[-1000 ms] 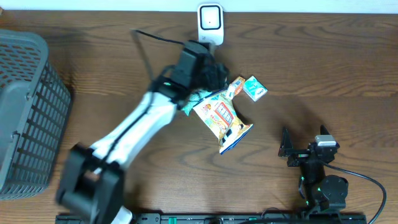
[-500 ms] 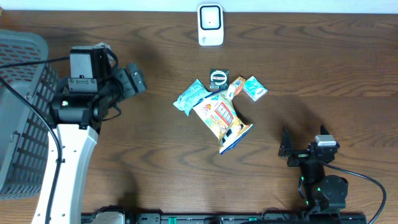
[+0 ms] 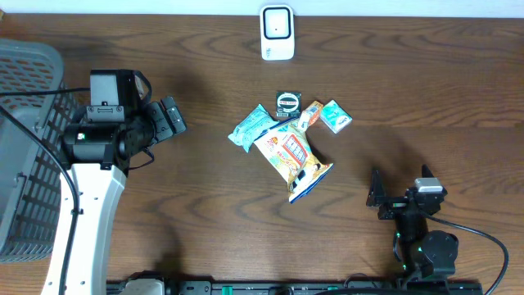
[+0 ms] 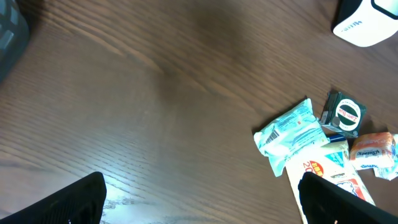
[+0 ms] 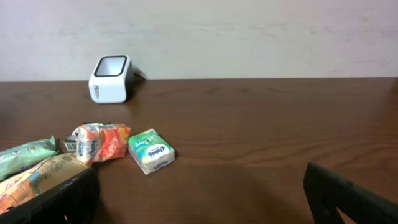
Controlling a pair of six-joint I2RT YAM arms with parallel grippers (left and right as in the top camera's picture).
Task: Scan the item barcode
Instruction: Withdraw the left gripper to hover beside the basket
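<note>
The white barcode scanner (image 3: 277,31) stands at the table's far edge. Below it lies a pile of items: a snack bag (image 3: 293,156), a teal packet (image 3: 252,125), a small black box (image 3: 287,102), an orange packet (image 3: 309,115) and a green tissue pack (image 3: 335,116). My left gripper (image 3: 172,117) hovers open and empty, well left of the pile. In its wrist view, the gripper (image 4: 202,208) has the teal packet (image 4: 292,127) and black box (image 4: 345,115) ahead to the right. My right gripper (image 3: 377,197) rests open at the near right, also empty (image 5: 202,199).
A grey mesh basket (image 3: 33,147) fills the left edge, close behind the left arm. From the right wrist view I see the scanner (image 5: 111,78), the tissue pack (image 5: 151,150) and the orange packet (image 5: 99,142), with a pale wall behind the table.
The left arm swung away from the pile by the scanner to the left side near the basket, and its jaws opened. The black box now lies uncovered. The right arm stayed put.
</note>
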